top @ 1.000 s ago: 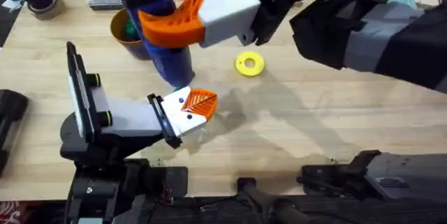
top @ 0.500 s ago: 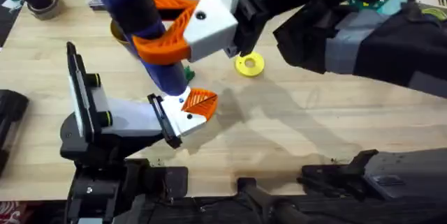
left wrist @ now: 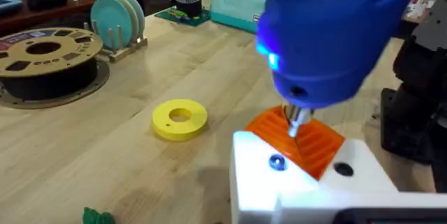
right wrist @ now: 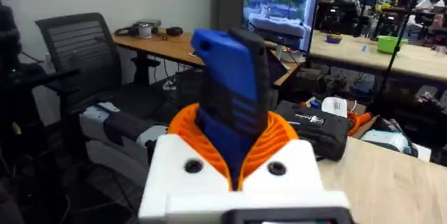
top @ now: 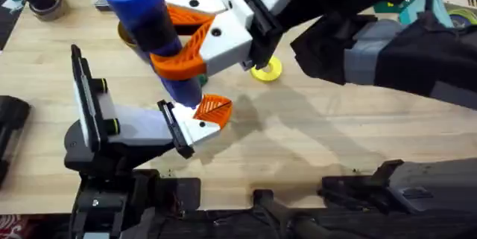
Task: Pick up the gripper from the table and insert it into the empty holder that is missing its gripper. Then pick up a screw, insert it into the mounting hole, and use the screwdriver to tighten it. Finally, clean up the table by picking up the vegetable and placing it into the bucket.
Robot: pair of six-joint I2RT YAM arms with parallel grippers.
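left arm: lying low across the surface, pretty much acting as the workpiece. Its gripper points right, with the white holder carrying the orange ribbed fingertip. Can't tell if it's spread or pressed together.

screw spot: there's a small bluish screw head on the white holder, just beside where the tip comes down.

screwdriver: blue screwdriver stands nearly upright, tilted a bit, long axis running down toward the holder. Its metal tip sits on the orange fingertip, so I'd guess it wants nudging toward that screw head.

right gripper: the right gripper reaches over from the right, orange pads pinching the screwdriver body. It's clearly the arm doing the work.

bucket: partly hidden behind the screwdriver, rim peeking out.
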